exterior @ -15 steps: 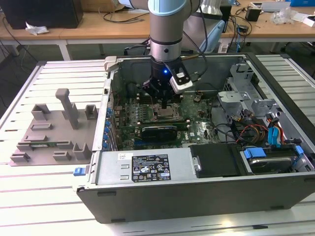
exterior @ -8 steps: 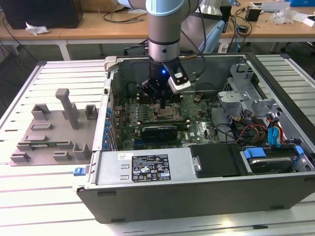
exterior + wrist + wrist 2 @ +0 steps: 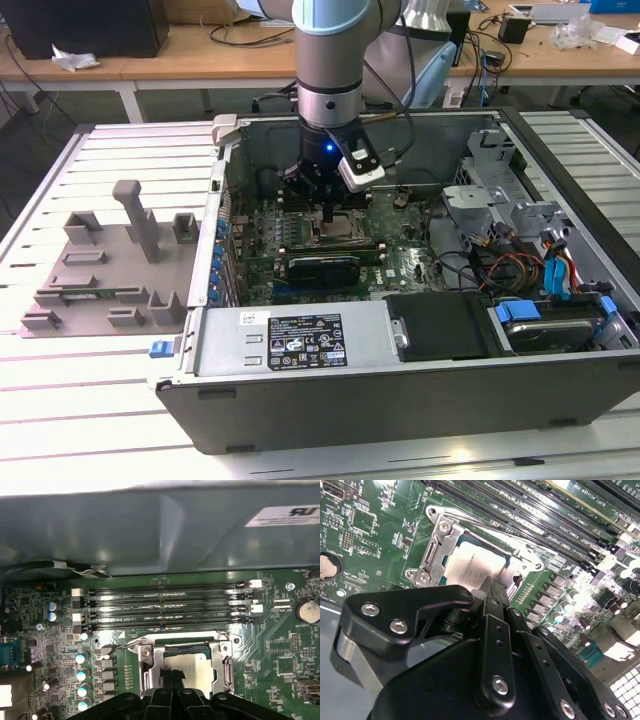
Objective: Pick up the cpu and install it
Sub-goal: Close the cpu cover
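Most looks done: cpu (image 3: 467, 567) lies flat inside the socket frame (image 3: 437, 545), gripper (image 3: 492, 586) directly over it, fingers (image 3: 494, 607) together, tips at its top; locking unconfirmed.

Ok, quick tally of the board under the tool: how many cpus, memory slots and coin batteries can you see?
cpu: 1
memory slots: 8
coin battery: 1
Total: 10
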